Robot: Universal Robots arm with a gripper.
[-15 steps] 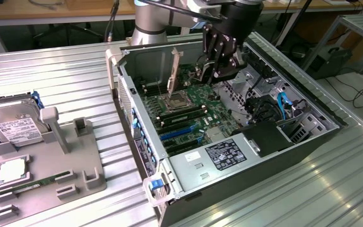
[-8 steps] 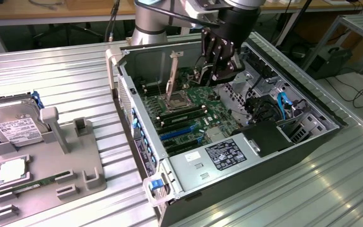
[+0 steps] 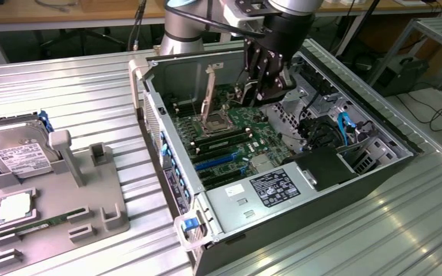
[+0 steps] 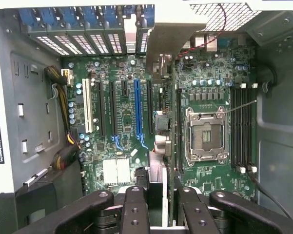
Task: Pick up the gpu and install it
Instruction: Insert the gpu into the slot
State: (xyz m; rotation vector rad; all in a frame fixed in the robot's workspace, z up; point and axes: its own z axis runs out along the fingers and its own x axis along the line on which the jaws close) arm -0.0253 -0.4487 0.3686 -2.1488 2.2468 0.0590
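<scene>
Wrist view shows the gripper point(image 4: 160, 195) closed on the gpu point(image 4: 157, 168), edge-on over the motherboard point(image 4: 123, 114); exterior view shows the case point(image 3: 282, 230) around them.

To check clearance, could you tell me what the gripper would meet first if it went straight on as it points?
Probably the motherboard: the gpu held edge-on in the gripper would touch it first, beside the blue slot; depth is unclear.

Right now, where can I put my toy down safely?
Bare ribbed metal table beyond the grey parts tray, and on the exterior view's right of the open black computer case. Crowded inside, where the jaws hold the thin dark gpu card.
</scene>
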